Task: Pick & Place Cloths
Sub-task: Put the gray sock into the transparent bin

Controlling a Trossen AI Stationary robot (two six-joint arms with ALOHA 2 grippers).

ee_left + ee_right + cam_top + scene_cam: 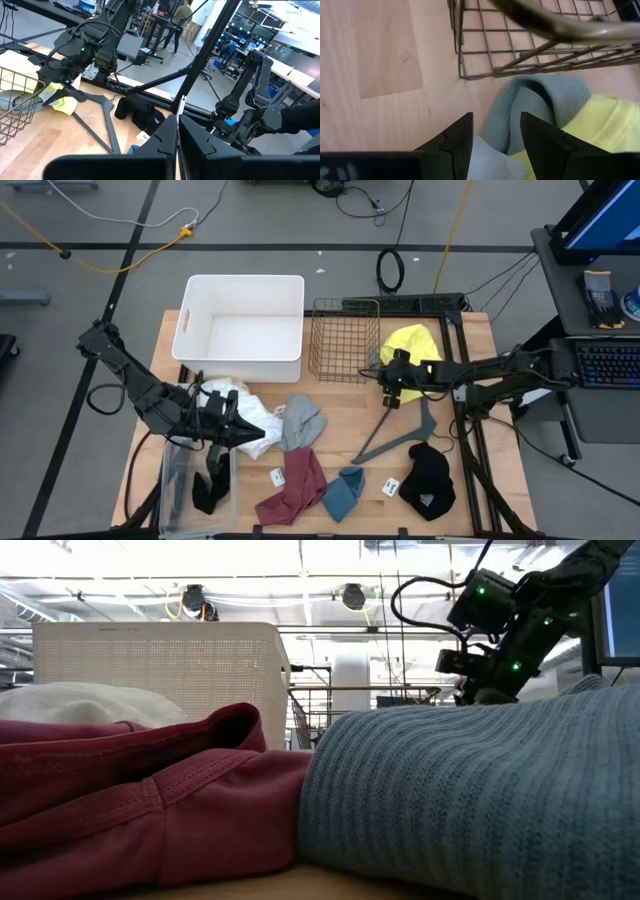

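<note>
Table stock as I see it: white cloth (255,418) by L edge, w/ left gripper (232,430) high above it, fingers pressed together, can't tell if pinching fabric. Grey cloth (300,420) beside it. Maroon cloth (293,485), teal cloth (344,491), black cloth (429,480) along front. Yellow cloth (412,347) by wire basket (344,338); right gripper (390,385) at its edge, fingers spread, empty. Hanger (400,432) mid-right. White bin (243,325) at back.

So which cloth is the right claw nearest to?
The yellow cloth beside the wire basket; the right claw hovers open at its edge, with a blue-grey cloth about as near, while the other cloths lie farther off.
</note>
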